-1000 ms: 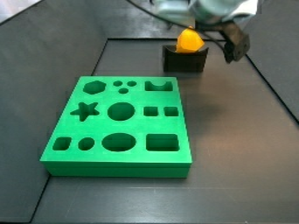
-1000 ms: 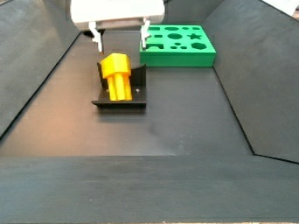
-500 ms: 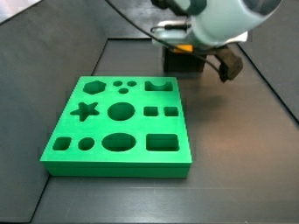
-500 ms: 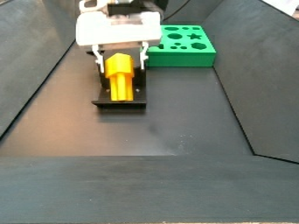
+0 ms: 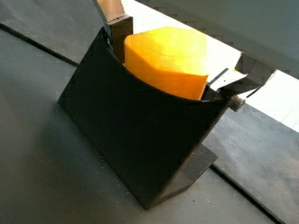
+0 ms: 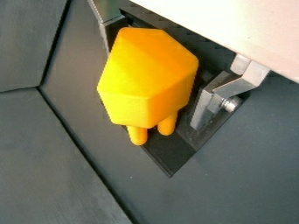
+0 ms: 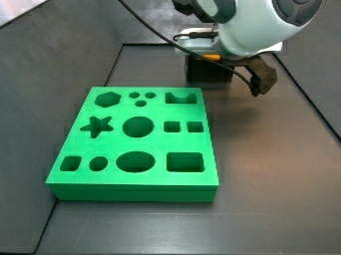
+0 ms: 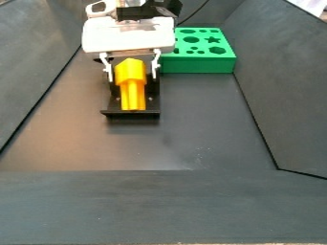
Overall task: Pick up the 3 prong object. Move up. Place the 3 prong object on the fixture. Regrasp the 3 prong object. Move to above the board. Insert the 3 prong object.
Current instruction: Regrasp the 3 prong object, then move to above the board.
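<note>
3 prong object (image 8: 128, 81) lies in the notch of the fixture (image 8: 132, 106), long axis along the fixture, orange-yellow body clearly visible in a side view. In both wrist views it sits in the dark holder: faceted orange block (image 5: 170, 59) above the fixture's front wall (image 5: 135, 127), and short stubby prongs pointing out of one end of the block (image 6: 142, 80), toward the fixture base (image 6: 176, 155).

Hand (image 8: 128, 59) is down over the fixture, straddling the piece at its far end. Fingers (image 5: 114, 13) are on either side of the block, one silver plate at each flank (image 6: 219, 98). Jaws look spread, with a visible gap on at least one side in the wrist views; cannot tell for sure if the pads touch the block, so grip state is unclear.

Board (image 7: 138, 141), bright green with star, circle, square and hexagon cut-outs, lies flat on the table (image 7: 253, 199), at about 7 o'clock from the fixture (image 7: 209, 68) in that side view, close to it. In the opposite side view the board (image 8: 197, 50) is at about 1 o'clock from the fixture, near but not touching. Hand (image 7: 226, 62) hides the piece in the side view with the board up front.
</note>
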